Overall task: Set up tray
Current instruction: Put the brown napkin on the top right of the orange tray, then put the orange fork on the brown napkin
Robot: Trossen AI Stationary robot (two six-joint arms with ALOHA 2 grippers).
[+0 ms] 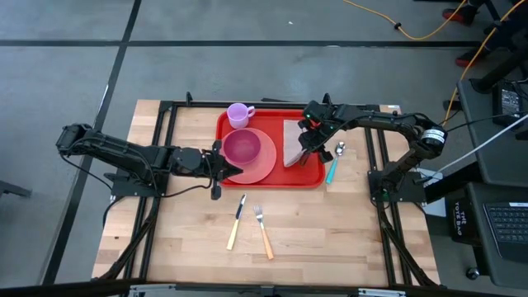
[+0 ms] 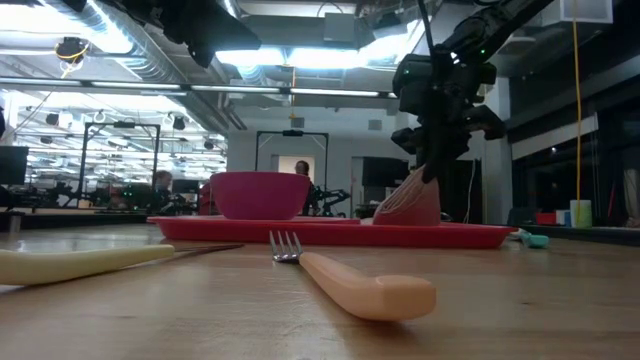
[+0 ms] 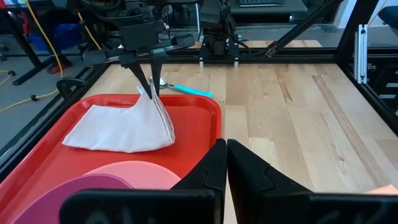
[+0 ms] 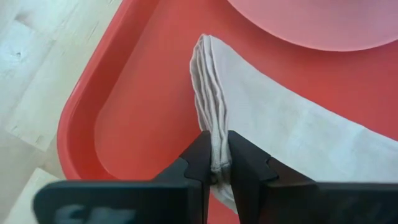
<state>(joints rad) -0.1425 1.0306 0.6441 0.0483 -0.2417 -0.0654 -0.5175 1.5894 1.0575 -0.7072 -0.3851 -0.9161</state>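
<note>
The red tray (image 1: 313,177) lies at the table's back, midway across. On it are a pink plate (image 1: 266,161) with a magenta bowl (image 1: 242,147), a purple cup (image 1: 239,114), and a pale folded napkin (image 1: 291,144) on its right part. My right gripper (image 1: 306,142) is above the tray and shut on the napkin (image 4: 280,124). My left gripper (image 1: 224,165) is shut and empty at the tray's near left corner, beside the plate; in the left wrist view (image 3: 226,149) its fingers are closed over the tray's near rim (image 3: 214,118). My right gripper pinches the napkin's folded edge (image 4: 214,140) between its two fingers, several layers together. The fingers (image 3: 155,68) come from above, pointing down. The held edge is raised into a peak (image 3: 152,99), and the rest of the napkin (image 3: 118,130) slopes down and lies on the tray.
A teal-handled spoon (image 1: 334,163) lies on the table just right of the tray. A knife (image 1: 236,223) and an orange-handled fork (image 1: 263,233) lie on the bare wood near the front. The table's black frame rails (image 1: 157,165) run along both sides.
</note>
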